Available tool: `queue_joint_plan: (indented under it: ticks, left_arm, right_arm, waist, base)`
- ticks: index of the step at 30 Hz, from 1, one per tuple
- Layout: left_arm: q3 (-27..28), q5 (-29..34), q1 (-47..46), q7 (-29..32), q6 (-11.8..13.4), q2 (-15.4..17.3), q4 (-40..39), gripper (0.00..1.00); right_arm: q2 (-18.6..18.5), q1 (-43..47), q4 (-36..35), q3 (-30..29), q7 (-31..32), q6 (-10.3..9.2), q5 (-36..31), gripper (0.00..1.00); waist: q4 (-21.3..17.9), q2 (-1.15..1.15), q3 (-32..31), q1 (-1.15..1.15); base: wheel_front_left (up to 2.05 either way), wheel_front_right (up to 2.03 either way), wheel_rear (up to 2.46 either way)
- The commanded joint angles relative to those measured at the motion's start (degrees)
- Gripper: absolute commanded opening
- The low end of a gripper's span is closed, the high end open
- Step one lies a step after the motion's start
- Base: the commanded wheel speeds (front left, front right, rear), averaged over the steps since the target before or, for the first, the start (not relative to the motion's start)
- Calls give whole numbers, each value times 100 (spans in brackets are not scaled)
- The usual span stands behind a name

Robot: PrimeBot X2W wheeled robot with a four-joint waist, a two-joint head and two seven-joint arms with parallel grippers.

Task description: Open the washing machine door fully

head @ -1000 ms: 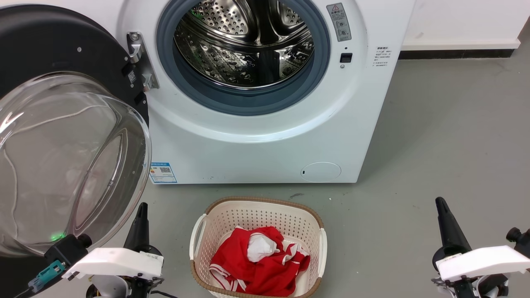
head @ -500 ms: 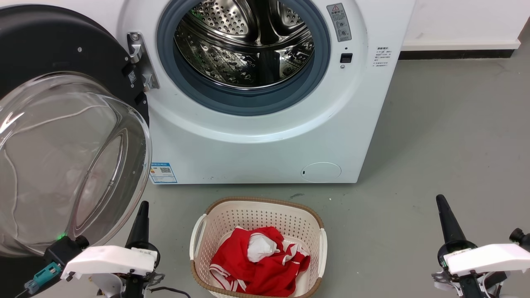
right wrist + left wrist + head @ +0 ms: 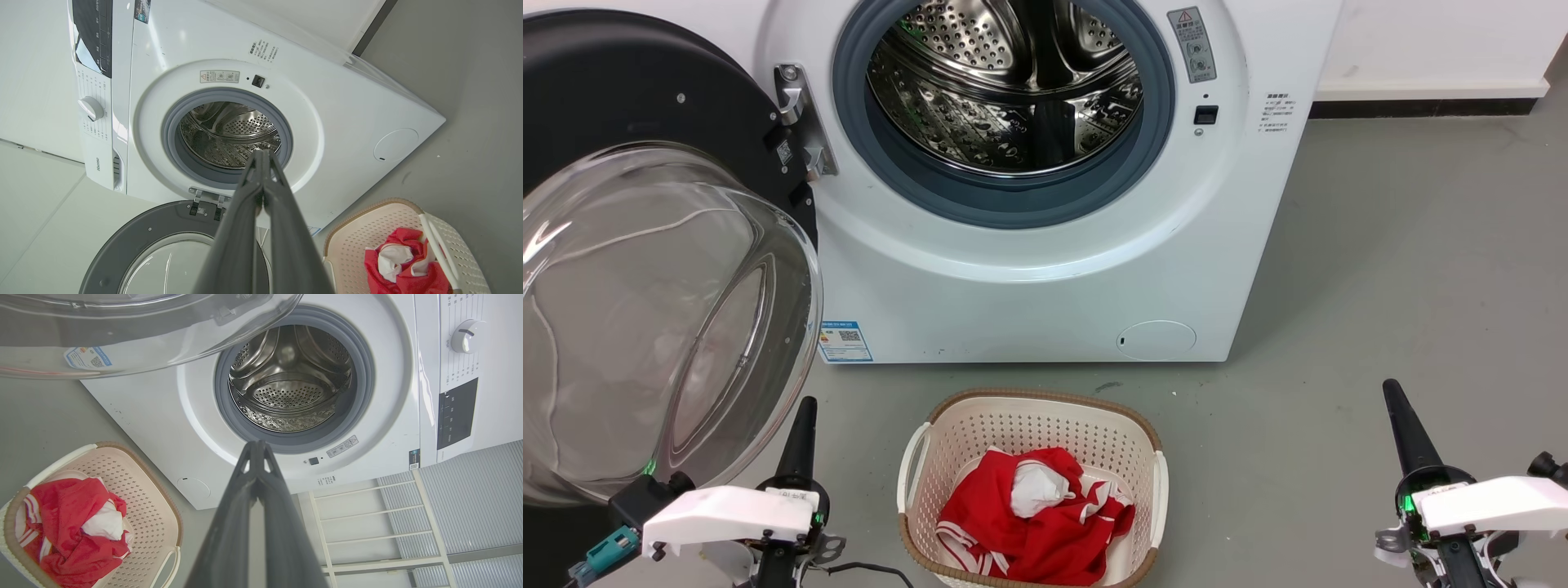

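Observation:
The white washing machine (image 3: 1045, 294) faces me with its steel drum (image 3: 1005, 82) exposed. Its round black door (image 3: 629, 90) stands swung wide to the left on a metal hinge (image 3: 800, 122), the clear glass bowl (image 3: 662, 318) bulging toward me. The door's glass (image 3: 122, 330) crosses the top of the left wrist view, and the door (image 3: 135, 245) lies low in the right wrist view. My left gripper (image 3: 805, 408) is shut and empty just right of the glass bowl's lower edge. My right gripper (image 3: 1392, 392) is shut and empty over the floor at lower right.
A cream laundry basket (image 3: 1029, 408) holding red and white clothes (image 3: 1029, 514) sits on the grey floor in front of the machine, between my arms. A white wall with a dark skirting (image 3: 1421, 106) runs behind at the right. A white rack (image 3: 367, 522) appears in the left wrist view.
Both arms have turned slightly but stayed in nearly the same place. The door and basket have not moved.

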Motion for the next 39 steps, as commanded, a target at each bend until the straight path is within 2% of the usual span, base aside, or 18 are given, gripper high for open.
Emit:
queue_joint_plan:
  ticks: [1, 39]
  left_arm:
    - [27, -136, -114, 40, -48, -13, -22, 0]
    - [273, -1916, -146, 514, -227, -162, 101, 0]
  right_arm:
    - [-28, -116, -13, -17, 36, 0, 154, 0]
    - [-16, -288, 263, -111, 372, -1, 2133, 0]
  waist:
    - [1, 0, -1, 0]
    - [12, 0, -14, 0]
  base:
    - [0, 0, 0]
    - [0, 0, 0]
